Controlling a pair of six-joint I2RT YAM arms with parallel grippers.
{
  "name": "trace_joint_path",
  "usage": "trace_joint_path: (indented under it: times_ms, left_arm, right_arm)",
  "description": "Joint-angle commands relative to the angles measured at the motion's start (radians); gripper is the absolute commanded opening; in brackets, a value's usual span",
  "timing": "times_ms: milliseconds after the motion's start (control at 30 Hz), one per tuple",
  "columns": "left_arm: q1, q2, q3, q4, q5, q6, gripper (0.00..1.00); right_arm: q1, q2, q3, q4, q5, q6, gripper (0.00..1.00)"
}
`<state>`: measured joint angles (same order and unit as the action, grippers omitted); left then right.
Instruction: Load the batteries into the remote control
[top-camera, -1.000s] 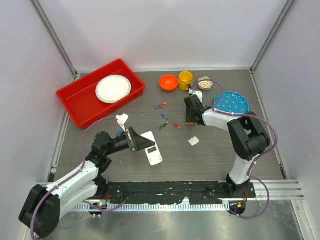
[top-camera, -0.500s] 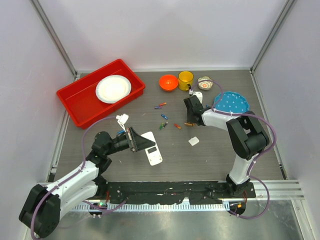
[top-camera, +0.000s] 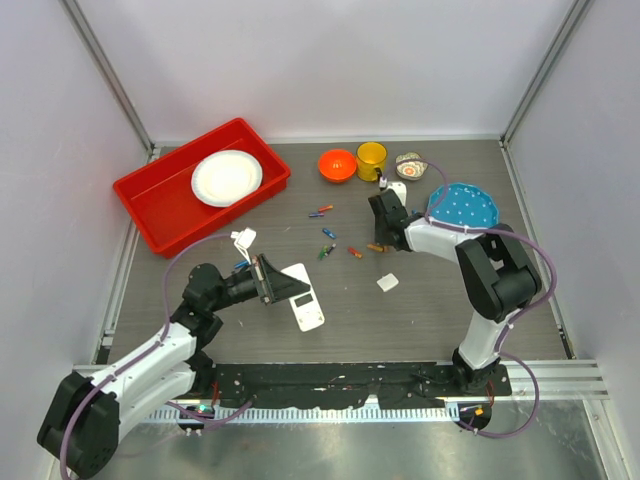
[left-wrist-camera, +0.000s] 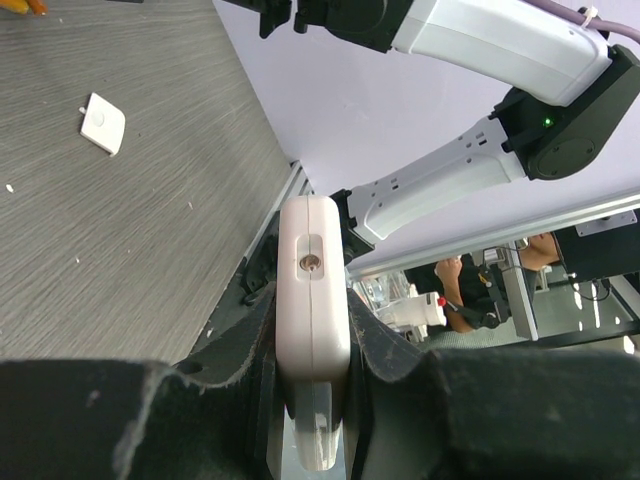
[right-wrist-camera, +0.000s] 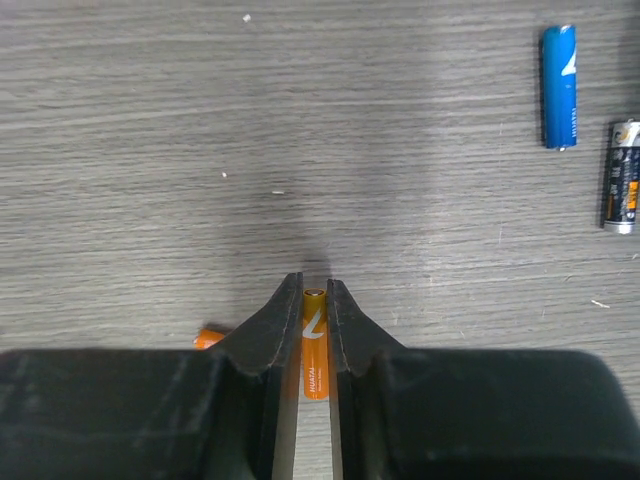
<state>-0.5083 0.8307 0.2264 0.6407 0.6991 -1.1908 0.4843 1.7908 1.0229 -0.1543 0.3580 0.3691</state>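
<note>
Top external view puts the remote control (top-camera: 305, 297) nearest, left of centre, with the left gripper (left-wrist-camera: 313, 325) at its left edge. The left wrist view shows the handset edge-on, clamped from both sides. No camera shows its battery bay clearly, so I cannot tell whether any cell is seated.

To its right, the small white cover piece (top-camera: 387, 283) lies loose on the table (top-camera: 420, 320), apart from the handset. That suggests the bay is uncovered.

Farther right, the right gripper (right-wrist-camera: 314, 292) is pinched shut on an orange battery (right-wrist-camera: 314, 350) low over the tabletop. Whether the battery is lifted is unclear.

Beyond it the other batteries (top-camera: 327, 234) lie scattered. The right wrist view shows a blue one (right-wrist-camera: 559, 87) and a dark one (right-wrist-camera: 621, 190) close together.

As I judge it, loading has barely begun. One cell is gripped, and the carry across, the insertion and the cover are all left to do.
</note>
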Motion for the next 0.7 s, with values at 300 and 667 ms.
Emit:
trace_joint_path:
  times_ms: [300,667]
  left_arm:
    - [0.001,-0.031,0.004,0.013,-0.041,0.02,0.0]
    - [-0.001,-0.14,-0.036,-0.013,-0.121,0.056,0.0]
  right_arm:
    - [0.053,-0.411,-0.095,0.148,-0.27,-0.038,0.01]
    - [0.114,-0.605,-0.368,0.434,-0.821,-0.172,0.01]
